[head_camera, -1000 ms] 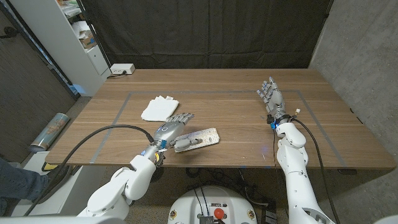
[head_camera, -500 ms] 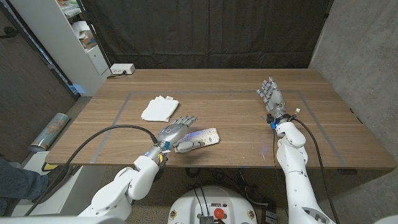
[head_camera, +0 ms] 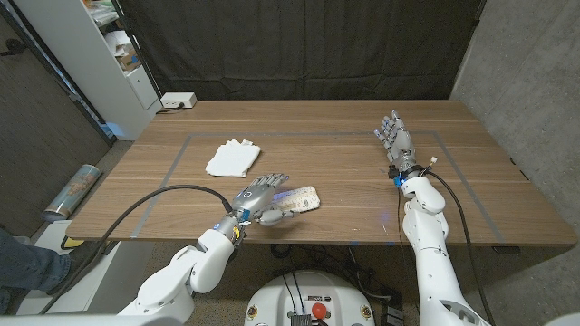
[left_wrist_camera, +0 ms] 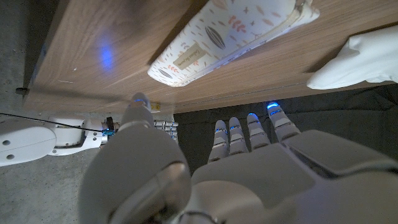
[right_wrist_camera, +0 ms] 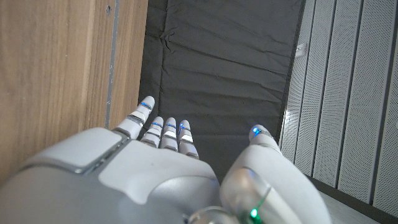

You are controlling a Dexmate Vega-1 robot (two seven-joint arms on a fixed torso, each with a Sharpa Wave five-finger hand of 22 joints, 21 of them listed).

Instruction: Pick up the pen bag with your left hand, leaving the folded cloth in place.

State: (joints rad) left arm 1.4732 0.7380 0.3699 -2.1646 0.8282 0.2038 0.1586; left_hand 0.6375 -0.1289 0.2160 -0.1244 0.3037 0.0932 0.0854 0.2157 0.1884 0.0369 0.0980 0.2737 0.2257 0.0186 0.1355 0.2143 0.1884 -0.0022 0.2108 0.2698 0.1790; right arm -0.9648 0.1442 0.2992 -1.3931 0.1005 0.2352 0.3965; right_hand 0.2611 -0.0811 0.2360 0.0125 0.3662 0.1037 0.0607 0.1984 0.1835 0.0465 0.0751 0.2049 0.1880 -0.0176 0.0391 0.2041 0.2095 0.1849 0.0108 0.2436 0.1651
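Wooden table [head_camera: 344, 172]; black curtain [head_camera: 299, 45] beyond the right hand [head_camera: 395, 141]; white shelf [head_camera: 100, 54] past the left hand [head_camera: 258, 197]; grey wall [head_camera: 526, 81].

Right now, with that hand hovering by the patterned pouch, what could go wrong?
The left hand is open over the pen bag, not yet gripping; closing off-centre on this flat, long pouch might push it along the table instead of lifting it. The folded cloth lies close behind the hand, so a wide reach or swing could brush it out of place.
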